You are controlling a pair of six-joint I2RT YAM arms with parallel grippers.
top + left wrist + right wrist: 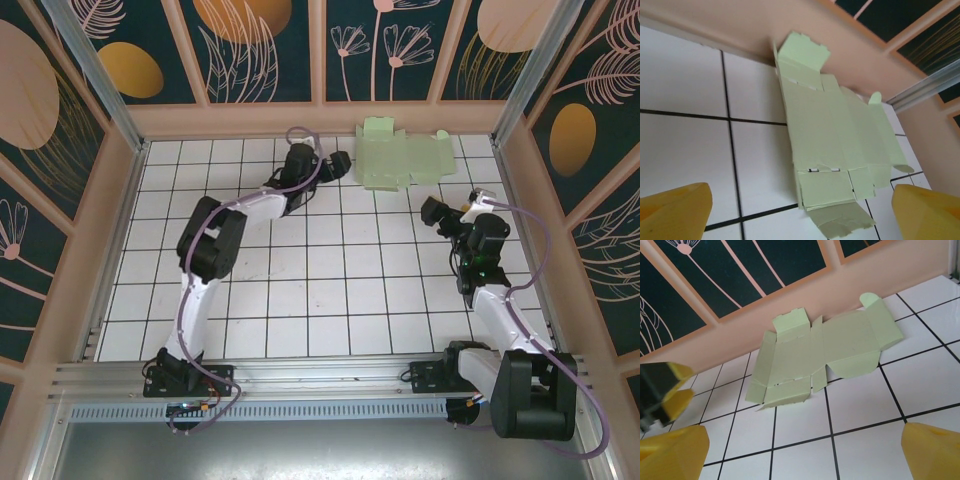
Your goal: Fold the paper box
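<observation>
Mint-green card: the paper box (400, 155) lies unfolded and flat at the far edge of the table, one end flap turned up against the back wall.
Left gripper (337, 164): I have it just beside the card's left end, its yellow fingers (675, 212) spread wide with nothing between them.
Right gripper (432, 212): it sits near the card's right end, on the near side and apart from it, likewise spread and empty.
Stage, by my reading: no fold is made; every panel is open.
Risk one: thin card lying flush on tile gives a finger no edge, so a push may slide the sheet into the wall instead of lifting a flap.
Risk two: the flap nearest the left wrist camera looks creased already; a hard pinch there could crumple or tear it.
Risk three: both arms converge on one small sheet and could knock each other.
Surface: white tiles (260, 290) with dark grout, slightly glossy.
Room: peach walls (250, 120) carry dark botanical panels; a metal rail (300, 372) runs along the near edge.
</observation>
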